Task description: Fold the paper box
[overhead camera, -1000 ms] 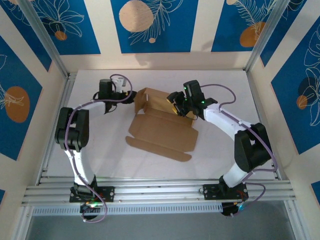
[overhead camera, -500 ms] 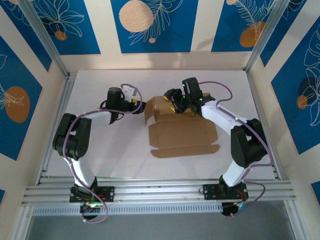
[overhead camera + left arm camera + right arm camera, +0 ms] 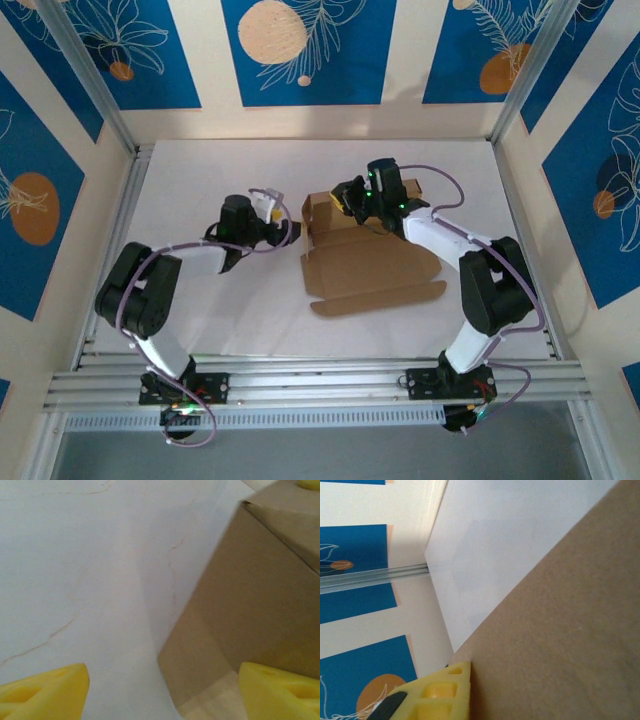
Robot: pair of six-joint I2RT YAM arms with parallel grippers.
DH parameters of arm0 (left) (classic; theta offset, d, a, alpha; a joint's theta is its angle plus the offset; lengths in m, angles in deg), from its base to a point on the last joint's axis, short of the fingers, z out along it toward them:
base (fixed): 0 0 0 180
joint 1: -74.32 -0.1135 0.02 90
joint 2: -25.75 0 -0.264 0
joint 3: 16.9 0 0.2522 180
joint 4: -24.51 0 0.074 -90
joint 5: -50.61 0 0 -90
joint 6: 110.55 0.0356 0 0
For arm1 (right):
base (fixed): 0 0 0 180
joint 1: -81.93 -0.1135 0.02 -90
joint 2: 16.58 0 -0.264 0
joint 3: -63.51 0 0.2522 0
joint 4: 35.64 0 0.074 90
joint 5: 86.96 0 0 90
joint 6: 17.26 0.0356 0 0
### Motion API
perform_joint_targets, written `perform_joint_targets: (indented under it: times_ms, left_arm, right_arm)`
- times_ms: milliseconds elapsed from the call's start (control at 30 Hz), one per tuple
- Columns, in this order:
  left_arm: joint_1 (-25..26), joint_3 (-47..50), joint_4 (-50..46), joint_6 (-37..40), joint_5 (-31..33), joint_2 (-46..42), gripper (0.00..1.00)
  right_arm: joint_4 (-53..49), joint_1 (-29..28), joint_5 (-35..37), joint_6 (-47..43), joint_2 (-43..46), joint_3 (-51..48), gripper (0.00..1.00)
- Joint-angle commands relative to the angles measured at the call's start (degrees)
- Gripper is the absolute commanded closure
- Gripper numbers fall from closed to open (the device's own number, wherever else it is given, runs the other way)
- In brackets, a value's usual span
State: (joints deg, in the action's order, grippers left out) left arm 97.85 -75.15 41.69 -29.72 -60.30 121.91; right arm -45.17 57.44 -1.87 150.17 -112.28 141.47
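Observation:
The paper box (image 3: 372,268) is brown cardboard lying mid-table, its wide panel flat with a front flap, its back part (image 3: 328,210) folded up. My right gripper (image 3: 350,202) is at that raised back part. In the right wrist view one yellow finger (image 3: 437,692) presses flat against the cardboard panel (image 3: 560,645), which hides the other finger, so the right gripper (image 3: 475,680) looks shut on the wall. My left gripper (image 3: 289,232) hovers just left of the box, open. Its yellow fingertips (image 3: 45,692) stand wide apart, and the box's lower corner (image 3: 200,665) lies between them.
The white table (image 3: 200,300) has free room left and in front of the box. Aluminium rails (image 3: 320,380) run along the near edge and up the sides. Blue-and-cream patterned walls (image 3: 300,50) close in the back and sides.
The box has swung round and shifted right, its flat panel now squarer to the front. My left gripper has followed it rightward. The right gripper has closed on the raised back wall.

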Motion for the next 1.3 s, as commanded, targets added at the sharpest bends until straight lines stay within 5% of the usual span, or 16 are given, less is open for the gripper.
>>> perform_joint_targets:
  times_ms: [0, 567, 1067, 1267]
  left_arm:
    - [2.17, 2.87, 5.61, -0.85, 2.98, -4.03, 0.21]
    - [8.85, -2.89, 2.61, 7.47, 9.01, 0.90, 0.16]
    - [15.82, -4.46, 9.75, 11.31, 31.92, 5.52, 0.13]
    - [17.06, -5.47, 11.45, 12.41, 32.68, 8.35, 0.12]
  right_arm:
    - [-1.12, 0.30, 1.90, 1.16, 1.23, -4.06, 0.86]
    - [4.10, 0.94, -0.24, 3.15, 3.09, -9.01, 0.88]
    - [4.93, 0.94, -1.43, 6.17, 3.60, -10.58, 0.89]
    - [5.35, 0.91, -2.56, 8.01, 2.93, -10.55, 0.89]
